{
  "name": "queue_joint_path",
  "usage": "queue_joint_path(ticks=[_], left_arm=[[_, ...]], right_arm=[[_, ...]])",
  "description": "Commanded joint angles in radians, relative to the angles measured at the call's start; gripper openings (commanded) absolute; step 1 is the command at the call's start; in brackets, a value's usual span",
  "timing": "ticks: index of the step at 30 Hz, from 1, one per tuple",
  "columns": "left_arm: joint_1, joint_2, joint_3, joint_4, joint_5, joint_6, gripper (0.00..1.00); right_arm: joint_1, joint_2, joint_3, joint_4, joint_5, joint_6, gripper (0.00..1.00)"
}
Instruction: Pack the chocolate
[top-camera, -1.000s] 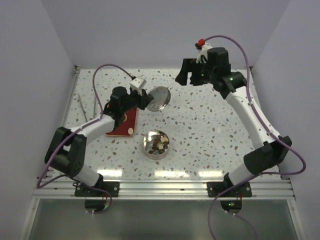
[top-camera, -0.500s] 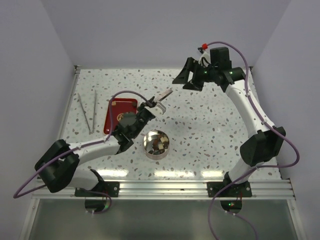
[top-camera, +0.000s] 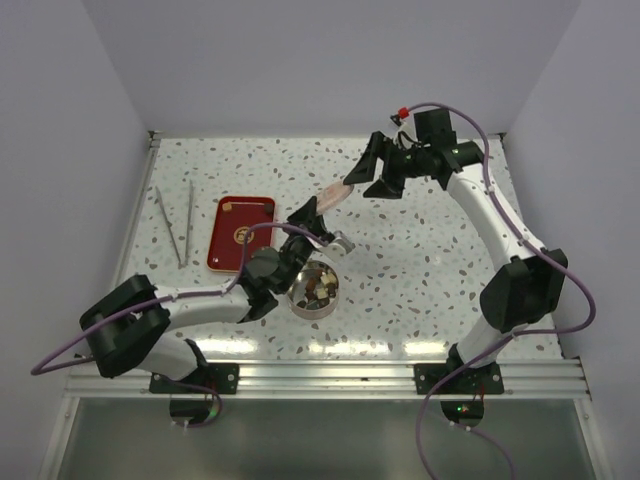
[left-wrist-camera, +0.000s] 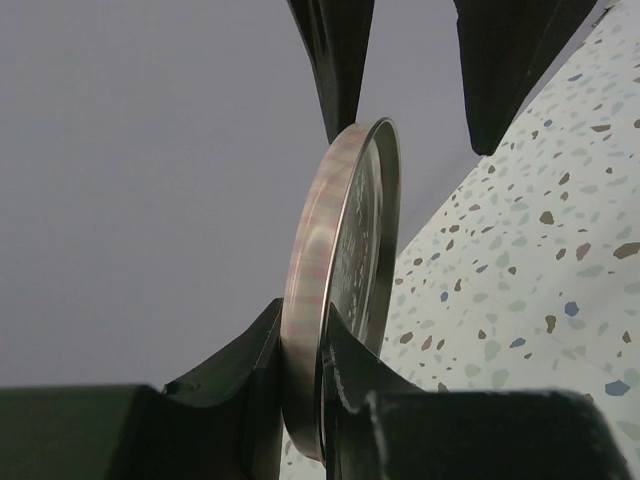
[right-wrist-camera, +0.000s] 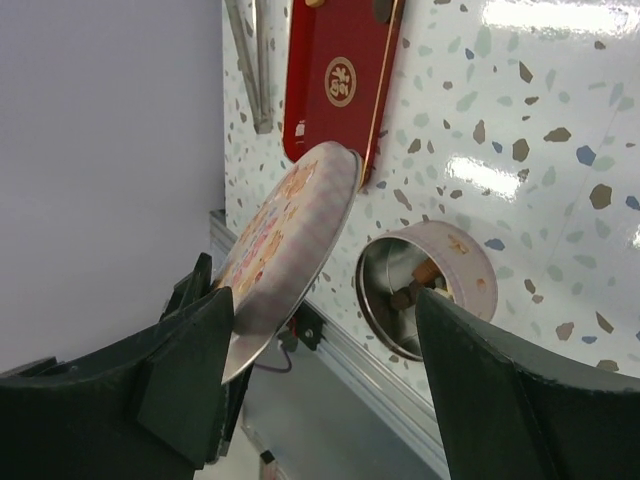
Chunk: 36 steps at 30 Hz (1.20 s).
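Stretching beside the tin, left tool clamps the lid by its rim; right tool, spread open, straddles its far edge

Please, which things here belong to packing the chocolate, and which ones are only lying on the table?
For the job:
- chocolate in the round tin
- lid, clamped on edge by the left fingers
- right fingers, open beside the lid

Lying about:
- red tray
- metal tongs
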Motion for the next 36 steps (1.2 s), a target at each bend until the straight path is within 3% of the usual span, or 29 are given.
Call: queue_joint_path(ticks=[1, 10, 18, 21, 24, 27, 28, 31, 36], left_arm=[[-0.027, 0.024, 0.011, 0.132, -0.040, 0.078, 0.00], [-0.073, 0.076, 0.028, 0.174, -0.057, 0.132, 0.00], [-0.105, 0.171, 0.057, 0.327, -0.109, 0.216, 0.00], [-0.111, 0.223, 0.069, 0.413, -0.150, 0.269, 0.06], [-0.113, 0.269, 0.074, 0.505, -0.199, 0.327, 0.17], [-0.114, 0.284, 0.088, 0.519, -0.235, 0.329, 0.35], [-0.114, 0.283, 0.086, 0.517, -0.236, 0.313, 0.47], [-0.113, 0.268, 0.092, 0.465, -0.241, 0.263, 0.64], [-0.110, 0.239, 0.109, 0.410, -0.239, 0.180, 0.78]], right_arm=[[0.004, -0.010, -0.038, 0.077, -0.053, 0.050, 0.76], [0.011, -0.019, -0.115, 0.194, -0.096, 0.102, 0.74], [0.034, -0.031, -0.196, 0.286, -0.138, 0.154, 0.36], [0.034, -0.042, -0.229, 0.322, -0.153, 0.174, 0.22], [0.034, -0.060, -0.255, 0.341, -0.150, 0.182, 0.17], [0.034, -0.076, -0.285, 0.373, -0.147, 0.202, 0.06], [0.034, -0.079, -0.288, 0.385, -0.147, 0.205, 0.04], [0.034, -0.085, -0.295, 0.399, -0.149, 0.213, 0.01], [0.033, -0.105, -0.293, 0.425, -0.144, 0.226, 0.00]])
